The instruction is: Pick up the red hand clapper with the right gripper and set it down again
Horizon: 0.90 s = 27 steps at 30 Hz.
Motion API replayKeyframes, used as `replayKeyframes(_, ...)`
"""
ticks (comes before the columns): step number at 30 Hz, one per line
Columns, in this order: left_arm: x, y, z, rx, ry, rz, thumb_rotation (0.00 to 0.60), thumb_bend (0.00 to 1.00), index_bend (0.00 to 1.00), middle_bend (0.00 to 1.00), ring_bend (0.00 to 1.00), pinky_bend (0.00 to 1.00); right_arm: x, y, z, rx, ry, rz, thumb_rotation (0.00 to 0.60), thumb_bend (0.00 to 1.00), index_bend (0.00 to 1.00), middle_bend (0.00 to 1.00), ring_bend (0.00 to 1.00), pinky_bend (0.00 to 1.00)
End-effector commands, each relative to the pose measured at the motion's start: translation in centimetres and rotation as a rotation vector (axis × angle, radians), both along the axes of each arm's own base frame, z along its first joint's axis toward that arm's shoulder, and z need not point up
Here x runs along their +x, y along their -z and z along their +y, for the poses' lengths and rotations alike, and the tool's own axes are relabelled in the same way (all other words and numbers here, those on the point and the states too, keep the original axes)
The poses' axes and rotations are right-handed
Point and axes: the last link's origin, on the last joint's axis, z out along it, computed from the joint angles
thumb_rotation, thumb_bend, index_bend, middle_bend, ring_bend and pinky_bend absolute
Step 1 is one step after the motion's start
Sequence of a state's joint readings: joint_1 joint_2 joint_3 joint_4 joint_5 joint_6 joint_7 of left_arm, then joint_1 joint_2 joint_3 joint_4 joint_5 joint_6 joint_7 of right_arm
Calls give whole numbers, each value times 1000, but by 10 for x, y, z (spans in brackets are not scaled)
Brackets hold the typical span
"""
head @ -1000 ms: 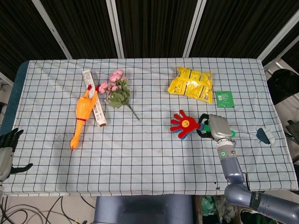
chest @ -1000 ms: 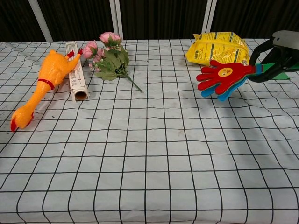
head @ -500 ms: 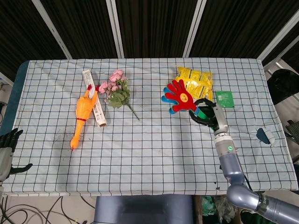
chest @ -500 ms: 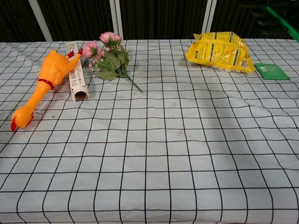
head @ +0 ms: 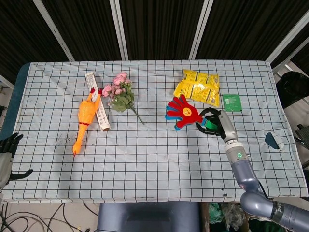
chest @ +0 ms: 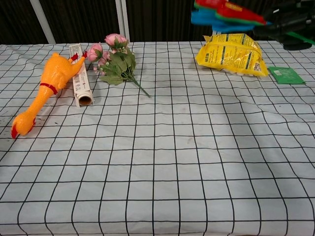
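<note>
Table covered by checked cloth. Toward left edge: rubber chicken beside a boxed roll; flowers near them. Toward far right corner: yellow bag, green packet.

The head view looks steeply down from above the near edge of the table, far enough back to take in the whole checked cloth, the dark slatted wall behind it and both arms at the lower corners. The chest view sits low and close at the near edge, facing across the table at a shallow angle, so the near cloth fills the frame and the far edge lies just below the top. Both views share the rubber chicken, the artificial flowers beside it and the yellow snack bag.
</note>
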<state>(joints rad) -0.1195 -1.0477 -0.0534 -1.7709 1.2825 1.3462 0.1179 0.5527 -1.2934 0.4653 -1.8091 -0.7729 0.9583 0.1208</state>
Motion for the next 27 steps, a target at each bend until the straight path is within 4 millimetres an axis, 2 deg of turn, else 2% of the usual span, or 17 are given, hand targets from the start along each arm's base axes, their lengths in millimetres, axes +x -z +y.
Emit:
replayKeyframes(1,0,0,0,-2,-1,-1,600,0,0,0,0,0,-38,1,-5,22,64,630,600,690,872,952,1000,988)
replayKeyframes(4,0,0,0,-3,0,-1,600,0,0,0,0,0,-34,0,-6,-26,82,609,600,692,875,952,1000,989)
replayKeyframes(7,0,0,0,-3,0,-2,600,0,0,0,0,0,-24,-1,-6,-56,97,459,600,691,875,951,1000,989)
replayKeyframes(10,0,0,0,-3,-1,-3,600,0,0,0,0,0,-3,-4,-4,-69,78,175,600,691,875,951,1000,987)
replayKeyframes(14,0,0,0,-3,0,-4,600,0,0,0,0,0,30,-18,0,-45,60,-411,600,691,875,951,1000,985)
replayKeyframes(17,0,0,-1,-3,0,-6,600,0,0,0,0,0,37,-29,1,-71,35,-586,600,691,875,950,1000,981)
replayKeyframes(21,0,0,-1,-3,0,-6,600,0,0,0,0,0,41,-34,7,-97,-32,-612,600,691,875,950,1000,979)
replayKeyframes(25,0,0,-1,-6,1,-4,600,0,0,0,0,0,31,-28,8,-75,-65,-454,600,691,875,950,1000,979)
replayKeyframes(27,0,1,-1,-7,2,-3,600,0,0,0,0,0,24,-23,9,-65,-83,-320,600,693,875,950,1000,979)
